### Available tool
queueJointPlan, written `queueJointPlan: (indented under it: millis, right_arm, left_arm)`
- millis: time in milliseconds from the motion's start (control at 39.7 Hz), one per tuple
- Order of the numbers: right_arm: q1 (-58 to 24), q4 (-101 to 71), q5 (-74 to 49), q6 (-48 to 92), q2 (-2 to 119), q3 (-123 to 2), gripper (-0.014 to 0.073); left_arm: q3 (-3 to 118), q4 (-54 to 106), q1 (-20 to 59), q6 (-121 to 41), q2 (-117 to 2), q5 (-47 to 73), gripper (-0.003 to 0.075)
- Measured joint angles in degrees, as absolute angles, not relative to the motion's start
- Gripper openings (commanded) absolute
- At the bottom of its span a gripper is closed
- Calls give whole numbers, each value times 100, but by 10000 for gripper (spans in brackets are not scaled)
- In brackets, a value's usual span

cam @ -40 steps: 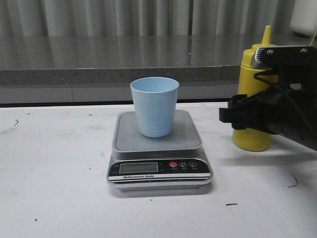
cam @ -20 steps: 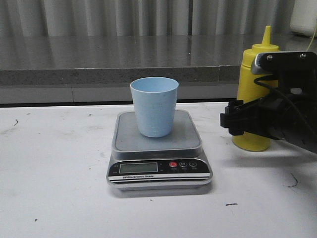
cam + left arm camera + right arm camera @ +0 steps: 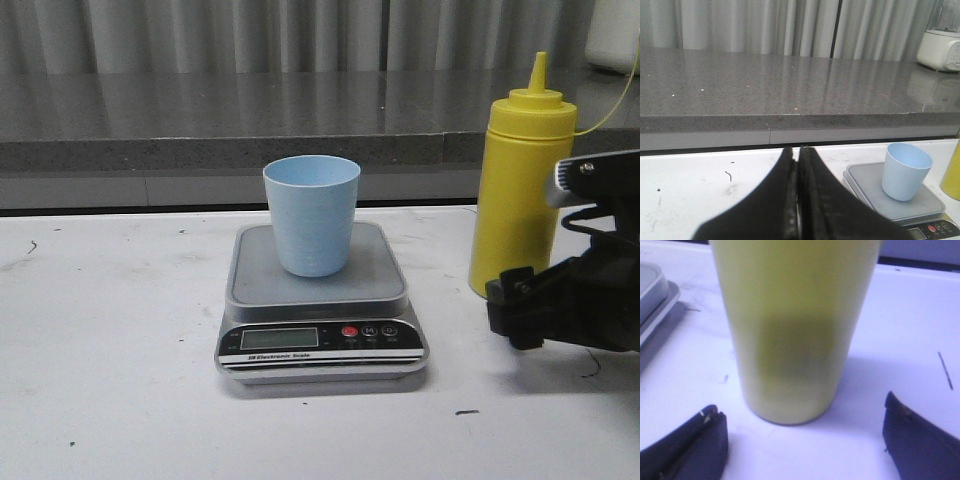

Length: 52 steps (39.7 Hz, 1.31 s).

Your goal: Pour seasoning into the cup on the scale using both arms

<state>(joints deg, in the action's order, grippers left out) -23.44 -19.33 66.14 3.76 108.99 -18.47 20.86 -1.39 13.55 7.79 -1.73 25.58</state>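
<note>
The yellow squeeze bottle (image 3: 520,190) stands upright on the white table, right of the scale. The pale blue cup (image 3: 311,215) stands upright on the platform of the silver-grey scale (image 3: 320,300). My right gripper (image 3: 518,312) is low, in front of the bottle's base. In the right wrist view it is open (image 3: 801,432), with one finger on each side of the bottle (image 3: 795,330) and short of it, not touching. My left gripper (image 3: 798,151) is shut and empty, left of the scale (image 3: 890,196) and cup (image 3: 906,170). It is out of the front view.
A grey stone counter (image 3: 200,120) runs along the back of the table, with curtains behind. A white appliance (image 3: 941,42) stands on it at the far right. A yellow cord (image 3: 610,110) hangs near the bottle's top.
My right gripper has dropped from the bottle's mid height to near its base and drawn back toward the camera. The bottle, cup and scale have not moved.
</note>
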Motion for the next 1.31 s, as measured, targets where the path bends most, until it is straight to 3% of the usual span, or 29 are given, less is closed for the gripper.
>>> queueJointPlan:
  millis: [101,201,453,755,1083,1309]
  right_arm:
    - [-2344,-1901,6680,376,10769,-1598,638]
    - [-2344,-1900,6692,376,10652,-1404,540]
    - [-2344,-1661,6583,376,9911,-928,-75]
    - [-2344,-1379,6390,390,8077,-512,-61]
    - [-2344,-2851,2764,2093,5418,-1361,-61]
    - [-2344,-3831,1786,3227,3921,-1524,-61]
  left_arm:
    - [2086,-139,1355,779,-173,2558,-20]
    - [2086,-139,1355,779,-173,2558,-20]
    - [2086,-139,1355,779,-173,2558,-20]
    - [2086,-139,1355,779,-173,2558,-20]
    - [2086,-139,1355,779,-173,2558,-20]
    - [2086,-139,1355,779,-173,2558,-20]
